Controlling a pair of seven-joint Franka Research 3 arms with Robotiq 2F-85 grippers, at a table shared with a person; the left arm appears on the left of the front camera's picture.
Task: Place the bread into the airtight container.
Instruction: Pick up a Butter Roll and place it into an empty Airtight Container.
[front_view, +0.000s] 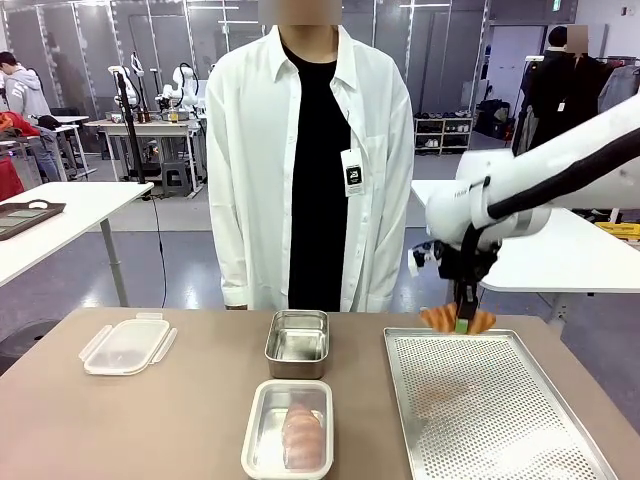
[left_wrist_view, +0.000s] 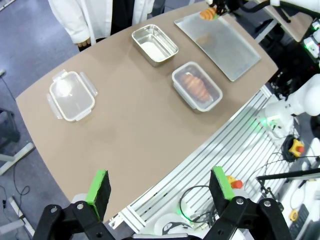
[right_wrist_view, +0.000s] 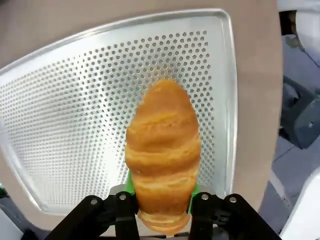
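Right gripper (front_view: 461, 322): clenched on the bread (right_wrist_view: 162, 145); the green pads press the loaf's middle from both sides, and its two ends jut out past the fingers

Bread: a golden, ridged croissant; in the front view it hangs lifted at the far edge of the perforated tray (front_view: 500, 420), both ends showing either side of the fingers; in the right wrist view it is above the tray's holes, not touching them

Perforated tray: on the robot's right part of the table (front_view: 180, 420); silver, its long side running from the robot towards the person

Steel container (front_view: 297, 345): open, mid-table, just left of the tray's far corner; nothing inside but bare metal

Near container (front_view: 290, 385): just in front of the steel container, towards the robot; pale rim; a second bread (front_view: 302, 432) lies inside; whether a clear cover sits on it I cannot tell

Clear lid (front_view: 127, 344): with side clips, flat on the table's left part, well apart from the two containers

Left gripper (left_wrist_view: 160, 186): released, jaws spread wide with nothing between the green pads (left_wrist_view: 101, 186); it hangs high, off the robot-side edge of the table, looking down over it

Person (front_view: 300, 150): white shirt over black, standing at the far side behind the steel container
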